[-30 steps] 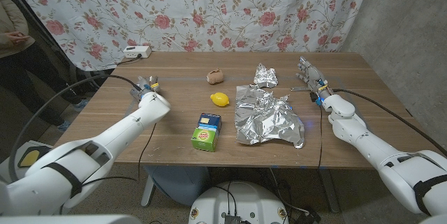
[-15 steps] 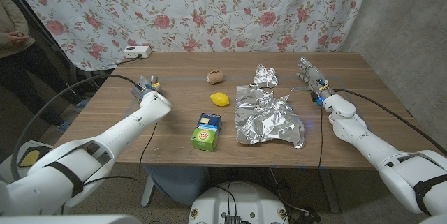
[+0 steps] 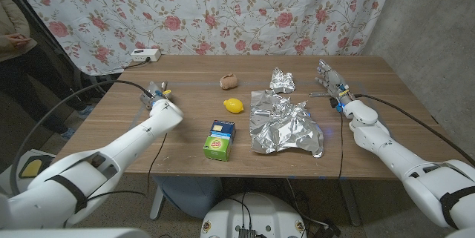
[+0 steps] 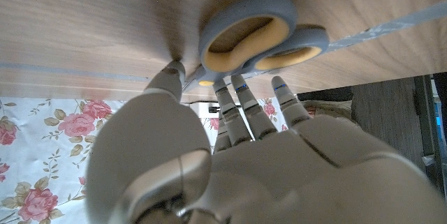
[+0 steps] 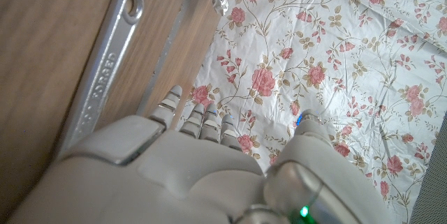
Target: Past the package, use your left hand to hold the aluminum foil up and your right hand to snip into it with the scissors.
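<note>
Little has changed: your left robot hand still rests by the scissors, fingers apart, empty; right robot hand open by wrench. Foil untouched.

Brown wood-grain bench. Backdrop: white cloth curtain printed with pink-red roses and green leafy stems. Crinkled silver aluminium foil sheet, a smaller silver foil wad past it. Small cardboard package, blue top, green front with a yellow-red mark. Yellow lemon. Tan-brown lumpy object. White power strip. Scissors with grey-blue handles lined yellow inside the loops. Plain silver metal wrench. White-shelled left hand and right hand, grey-silver fingers; blue marks on the left hand's fingers.
</note>
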Controlling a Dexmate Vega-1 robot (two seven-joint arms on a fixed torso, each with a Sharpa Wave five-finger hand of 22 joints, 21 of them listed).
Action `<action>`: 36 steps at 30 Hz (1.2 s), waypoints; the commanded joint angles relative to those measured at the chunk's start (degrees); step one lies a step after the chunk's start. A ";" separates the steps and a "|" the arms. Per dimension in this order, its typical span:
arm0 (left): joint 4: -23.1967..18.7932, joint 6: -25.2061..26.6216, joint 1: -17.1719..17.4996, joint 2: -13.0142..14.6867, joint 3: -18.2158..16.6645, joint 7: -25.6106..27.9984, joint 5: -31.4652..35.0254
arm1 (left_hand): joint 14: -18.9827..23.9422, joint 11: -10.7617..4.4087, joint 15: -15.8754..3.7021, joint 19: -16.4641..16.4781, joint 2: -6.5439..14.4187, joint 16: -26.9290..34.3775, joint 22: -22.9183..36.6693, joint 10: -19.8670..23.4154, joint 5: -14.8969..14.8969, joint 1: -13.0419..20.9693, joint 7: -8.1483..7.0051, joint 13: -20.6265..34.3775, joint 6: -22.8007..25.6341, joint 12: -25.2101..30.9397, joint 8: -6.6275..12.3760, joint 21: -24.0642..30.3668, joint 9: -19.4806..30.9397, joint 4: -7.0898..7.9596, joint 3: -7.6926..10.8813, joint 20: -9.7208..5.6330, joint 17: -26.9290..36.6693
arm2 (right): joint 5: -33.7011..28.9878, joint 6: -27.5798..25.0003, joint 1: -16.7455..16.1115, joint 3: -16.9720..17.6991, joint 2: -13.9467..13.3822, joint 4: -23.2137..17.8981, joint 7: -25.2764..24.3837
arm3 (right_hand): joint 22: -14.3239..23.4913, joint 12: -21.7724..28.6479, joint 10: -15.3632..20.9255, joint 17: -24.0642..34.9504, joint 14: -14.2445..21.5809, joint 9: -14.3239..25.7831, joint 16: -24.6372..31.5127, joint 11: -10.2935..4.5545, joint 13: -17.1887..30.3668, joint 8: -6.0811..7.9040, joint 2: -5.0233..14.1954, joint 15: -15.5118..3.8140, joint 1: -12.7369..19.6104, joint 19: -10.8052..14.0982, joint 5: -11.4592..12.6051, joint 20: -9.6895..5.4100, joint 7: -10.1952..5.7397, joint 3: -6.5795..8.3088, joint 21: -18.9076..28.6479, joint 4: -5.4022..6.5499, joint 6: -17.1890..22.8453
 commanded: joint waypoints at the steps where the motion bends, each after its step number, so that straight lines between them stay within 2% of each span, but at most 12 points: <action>1: -1.41 0.30 0.63 0.59 -0.16 1.69 1.51 | 1.18 -4.69 -1.10 -0.44 -0.34 -0.58 0.11 16.71 1.27 -0.06 -0.59 14.37 3.06 17.54 0.43 -0.23 0.00 -0.42 0.67 -0.25 -0.14 | -0.05 -0.14 -0.20 0.05 -0.13 -0.44 -0.25 | 0.17 -0.02 0.02 0.14 0.04 0.13 0.52 -0.08 0.04 0.06 0.42 0.06 -0.17 0.20 0.03 0.04 0.06 0.20 0.37 0.08 0.19; 4: -1.84 0.16 0.77 0.93 -0.21 1.01 1.41 | 1.61 -4.70 -1.35 -0.50 -0.50 -0.74 0.11 17.01 1.65 0.02 -0.87 14.22 3.90 17.73 0.51 -0.24 -0.01 -0.53 0.96 -0.38 -0.28 | -0.02 -0.45 -0.20 0.04 -0.07 -0.63 -0.47 | 0.17 -0.06 -0.09 0.14 0.07 0.13 0.53 -0.13 0.04 0.04 0.42 0.09 -0.16 0.18 0.03 0.11 0.10 0.21 0.36 0.07 0.13; 8: -1.99 -0.58 0.81 1.21 -0.26 0.08 1.17 | 0.62 -4.83 -1.02 -0.80 -0.24 -2.45 0.11 14.59 3.70 1.56 -0.92 11.96 4.42 15.85 -0.13 -0.26 -0.01 -1.02 3.11 -0.47 -0.84 | -0.15 -0.49 -0.12 -0.11 0.04 -0.60 -0.45 | 0.17 -0.08 -0.17 0.13 0.06 0.13 0.53 -0.10 0.04 0.05 0.44 0.14 -0.15 0.17 0.03 0.14 0.05 0.21 0.35 0.06 0.13; 14: -2.02 -1.48 0.69 1.48 0.05 -0.48 1.56 | 0.98 -4.85 -1.57 -0.82 -0.01 -3.25 0.07 14.54 5.59 3.56 -0.91 10.73 4.97 15.32 -0.33 -0.23 -0.01 -1.58 5.27 -0.55 -1.27 | -0.24 -0.47 -0.23 -0.08 0.05 -0.90 -0.80 | 0.16 -0.10 -0.22 0.13 0.05 0.13 0.52 -0.15 0.04 0.05 0.47 0.14 -0.14 0.14 0.04 0.19 0.05 0.22 0.34 0.06 0.15; 22: -2.40 -0.80 0.52 1.81 0.40 -1.59 1.84 | 0.44 -4.97 -1.17 -0.92 -1.03 -3.97 0.05 13.93 6.34 3.31 -0.33 10.40 4.36 15.06 -0.79 -0.25 0.00 -1.20 5.64 -0.24 -1.37 | -0.17 -1.05 -0.68 0.06 -0.03 -1.92 -1.69 | 0.16 -0.11 -0.29 0.12 0.04 0.13 0.51 -0.16 0.04 0.06 0.49 0.12 -0.11 0.08 0.04 0.27 0.08 0.23 0.32 0.04 0.17; 32: -2.64 -0.06 0.86 1.34 -0.24 -0.53 2.03 | 1.10 -4.96 -1.56 -0.19 0.42 -2.89 0.04 13.30 5.97 5.58 1.13 10.03 4.41 14.94 -0.80 0.03 0.10 -1.25 5.52 0.16 -0.02 | -0.09 -1.38 -1.25 0.17 -0.24 -2.98 -2.11 | 0.16 -0.30 -0.83 0.12 0.00 0.13 0.50 -0.28 0.04 0.05 0.54 0.13 -0.05 0.02 0.05 0.33 0.04 0.26 0.31 0.00 0.14; 36: -3.39 0.47 0.97 1.45 -0.25 -0.05 2.47 | 0.04 -4.80 -1.13 -0.02 2.01 -2.43 0.05 10.62 3.83 6.57 1.92 10.74 3.38 14.59 -0.99 0.07 0.20 -0.71 4.71 0.53 1.44 | 0.10 -1.47 -1.59 0.38 -0.58 -3.57 -2.08 | 0.16 -0.34 -0.94 0.11 -0.02 0.13 0.49 -0.21 0.04 0.04 0.56 0.12 -0.04 -0.03 0.05 0.36 0.03 0.27 0.29 -0.01 0.10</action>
